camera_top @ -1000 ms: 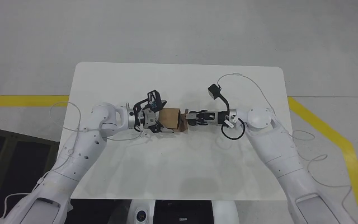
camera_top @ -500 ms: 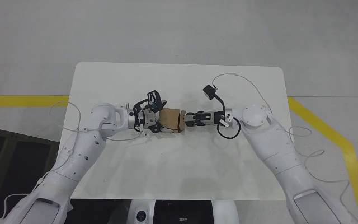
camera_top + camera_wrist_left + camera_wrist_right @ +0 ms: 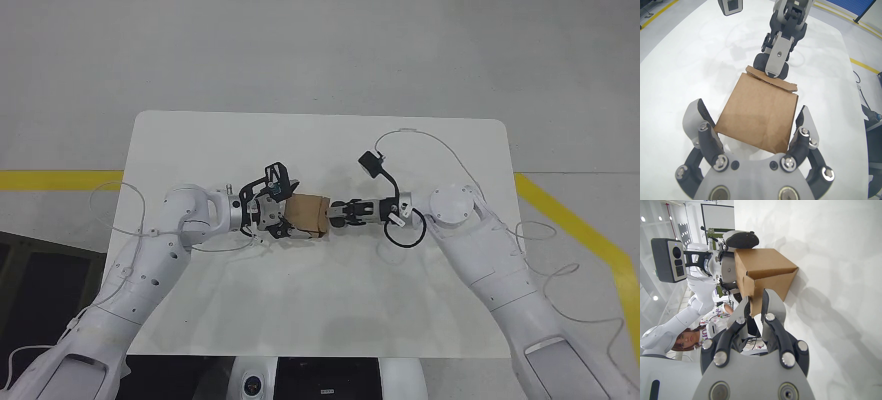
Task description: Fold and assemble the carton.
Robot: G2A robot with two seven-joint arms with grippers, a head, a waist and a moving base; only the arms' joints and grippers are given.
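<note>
Box (image 3: 306, 213) of brown cardboard sits between the two grippers near the middle of the white table (image 3: 200, 140), one end turned to each of them. The left gripper (image 3: 280, 212) is spread wide and holds the box. In the left wrist view its two fingers flank the near end of the box (image 3: 757, 113), with the dark pads against the side walls. From the right wrist view, one of these pads (image 3: 742, 239) lies flat on a side of the box (image 3: 764, 272), and the palm of the left gripper (image 3: 736, 268) is close behind the box's end.

The right gripper (image 3: 335, 213) meets the other end, straight across from the left one. Its jaws are narrow and press against the end flap (image 3: 753, 311) with the fingertips. In the left wrist view this flap (image 3: 772, 83) shows as a doubled cardboard edge at the far end of the box, with one finger of the right gripper (image 3: 772, 70) lying over it. The right gripper (image 3: 756, 298) presses the flap near the middle of the box's end. The flap stands folded across the end, and a seam runs along its join with the side wall.
</note>
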